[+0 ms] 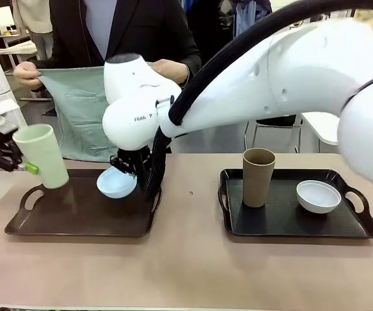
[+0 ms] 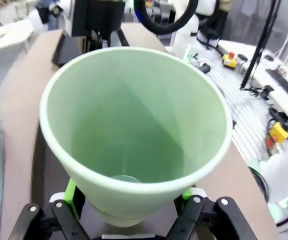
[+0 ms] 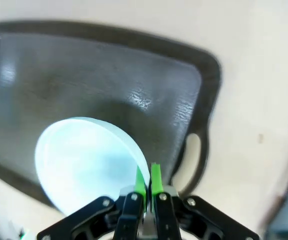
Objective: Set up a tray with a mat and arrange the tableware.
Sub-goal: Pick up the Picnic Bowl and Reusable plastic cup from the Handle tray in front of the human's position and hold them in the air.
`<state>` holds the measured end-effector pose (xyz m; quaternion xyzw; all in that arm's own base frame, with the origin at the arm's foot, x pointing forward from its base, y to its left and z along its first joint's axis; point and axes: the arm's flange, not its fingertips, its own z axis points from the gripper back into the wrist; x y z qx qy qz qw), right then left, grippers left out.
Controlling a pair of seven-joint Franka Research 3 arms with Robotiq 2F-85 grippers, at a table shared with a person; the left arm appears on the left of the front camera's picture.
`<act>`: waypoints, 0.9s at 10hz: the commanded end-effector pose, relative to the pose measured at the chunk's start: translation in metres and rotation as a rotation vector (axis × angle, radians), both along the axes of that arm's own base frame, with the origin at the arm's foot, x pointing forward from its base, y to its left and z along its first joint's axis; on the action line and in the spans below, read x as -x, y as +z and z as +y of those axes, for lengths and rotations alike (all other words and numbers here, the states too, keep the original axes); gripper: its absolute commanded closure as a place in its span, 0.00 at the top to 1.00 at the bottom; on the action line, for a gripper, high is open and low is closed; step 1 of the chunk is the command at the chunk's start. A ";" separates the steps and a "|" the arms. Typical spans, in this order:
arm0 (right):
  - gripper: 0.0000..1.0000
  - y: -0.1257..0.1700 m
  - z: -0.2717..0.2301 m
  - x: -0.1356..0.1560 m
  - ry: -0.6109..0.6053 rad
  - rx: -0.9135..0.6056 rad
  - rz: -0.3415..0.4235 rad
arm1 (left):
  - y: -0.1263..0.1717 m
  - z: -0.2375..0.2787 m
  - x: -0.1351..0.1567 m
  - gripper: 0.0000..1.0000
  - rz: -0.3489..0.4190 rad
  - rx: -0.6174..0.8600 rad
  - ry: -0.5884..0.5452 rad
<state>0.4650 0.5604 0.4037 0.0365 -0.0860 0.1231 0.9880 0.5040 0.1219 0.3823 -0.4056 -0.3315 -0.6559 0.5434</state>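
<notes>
Bowl (image 3: 84, 160), light blue, looks stiff, light, slick: right fingers (image 3: 155, 176) pinched shut on its rim. Green cup (image 2: 134, 135), probably light, tapered: left fingers (image 2: 71, 192) spread wide, clasping near base.

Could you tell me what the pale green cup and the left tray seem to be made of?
Pale green cup: likely matte plastic or fibre composite; dull, even-coloured, smooth wall. Left tray: probably hard plastic; dark, grained surface with soft glints.

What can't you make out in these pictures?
Front view: the right arm hides much of the person's cloth and where the jaws meet the blue bowl.
Left wrist view: the green cup hides whatever lies beneath it.
Right wrist view: blurred; the tray's left end is cut off by the edge.
</notes>
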 end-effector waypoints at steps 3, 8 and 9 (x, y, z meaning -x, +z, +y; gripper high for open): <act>0.00 0.088 -0.038 0.063 -0.018 -0.057 -0.183 | 0.076 -0.005 0.031 0.00 -0.131 0.006 -0.009; 0.00 0.138 -0.040 0.079 -0.017 -0.059 -0.215 | 0.104 -0.011 0.033 0.00 -0.159 -0.017 -0.024; 0.00 0.138 -0.040 0.079 -0.017 -0.059 -0.215 | 0.104 -0.011 0.033 0.00 -0.159 -0.017 -0.024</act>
